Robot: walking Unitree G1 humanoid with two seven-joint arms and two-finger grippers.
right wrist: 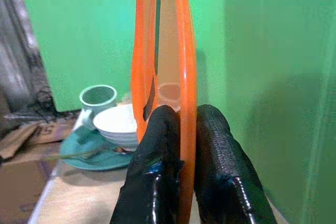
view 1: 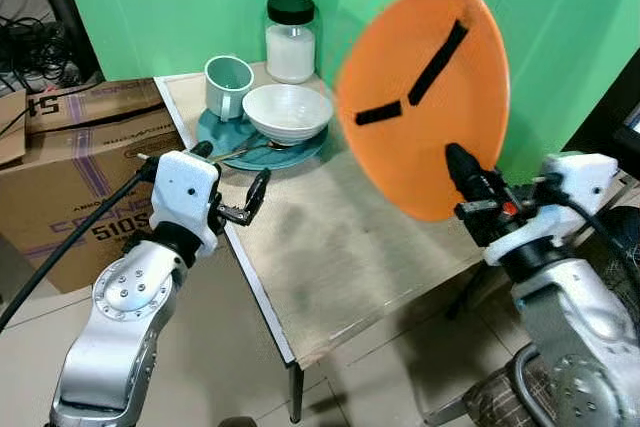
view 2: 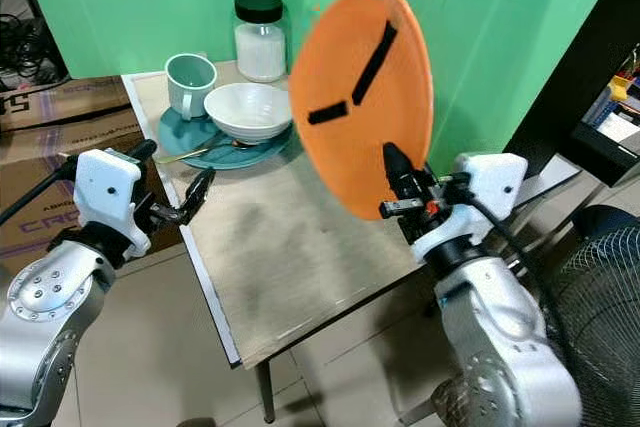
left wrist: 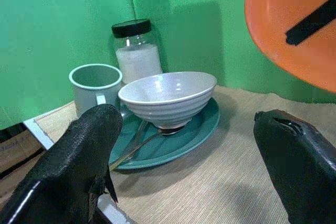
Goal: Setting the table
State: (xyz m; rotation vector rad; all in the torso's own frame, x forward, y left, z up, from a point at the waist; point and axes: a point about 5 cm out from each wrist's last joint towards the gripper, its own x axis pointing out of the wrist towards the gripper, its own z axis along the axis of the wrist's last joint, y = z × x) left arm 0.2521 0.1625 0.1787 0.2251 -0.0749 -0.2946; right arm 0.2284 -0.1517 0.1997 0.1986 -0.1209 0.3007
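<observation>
Orange plate (view 1: 425, 87) is held on edge above the desk (view 1: 330, 247), rim clamped in the right hand (right wrist: 181, 145), left hand (view 1: 250, 197) open; next move calls for levelling and lowering it.

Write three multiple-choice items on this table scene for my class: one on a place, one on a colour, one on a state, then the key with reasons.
1. Where does the white bowl sit?
A on the teal plate
B on the floor
C inside the mug

2. What colour is the raised plate?
A teal
B orange
C white

3. How is the left claw?
A shut on a spoon
B shut on the mug
C open, holding nothing

Key: A, the bowl rests on the teal plate; B, the right claw pinches an orange rim; C, its fingers stand apart.
</observation>
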